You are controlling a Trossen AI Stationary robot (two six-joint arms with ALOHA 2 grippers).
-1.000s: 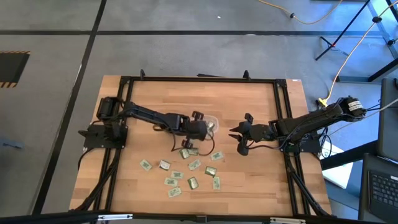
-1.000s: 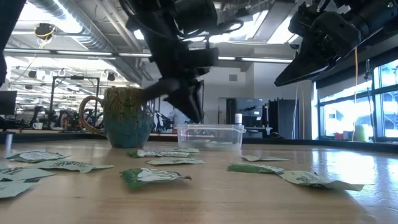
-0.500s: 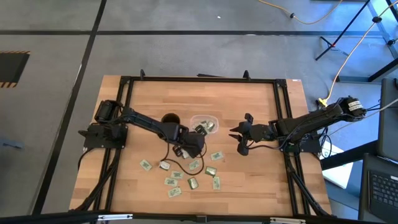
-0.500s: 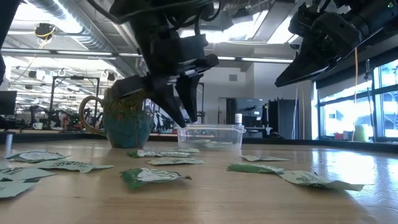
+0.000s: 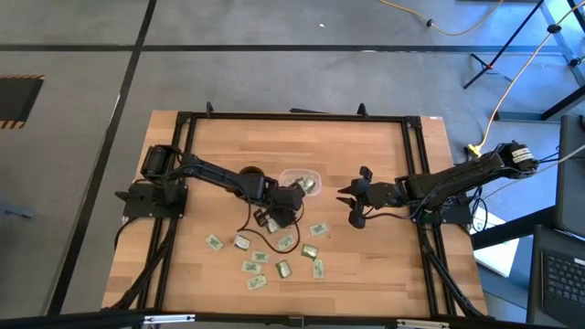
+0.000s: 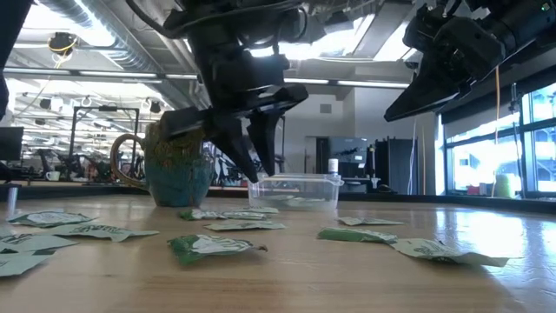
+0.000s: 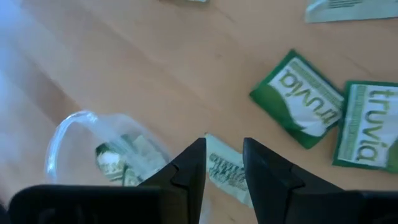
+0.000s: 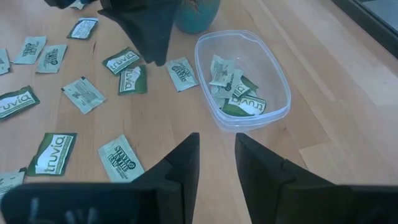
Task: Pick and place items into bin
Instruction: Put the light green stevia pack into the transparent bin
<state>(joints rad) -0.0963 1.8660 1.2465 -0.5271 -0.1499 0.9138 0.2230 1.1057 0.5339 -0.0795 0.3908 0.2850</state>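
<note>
On the tabletop (image 5: 366, 265), loose packets beside a clear bin.

We list the packets (image 8: 121, 158) as thin, light, flat and limp, lying scattered near the bin (image 8: 273, 68), which already holds a few; we judge them slippery to lift off the wood, best pinched across a short edge or raised corner, gently, since paper tears. Our left claw (image 6: 248, 152) hangs just beside the bin with its fingers spread and nothing between them, one packet lying right below its tips. Our right claw (image 8: 214, 158) waits apart to the side, fingers parted, empty. A blue-green mug (image 6: 176, 165) stands behind the bin.
</note>
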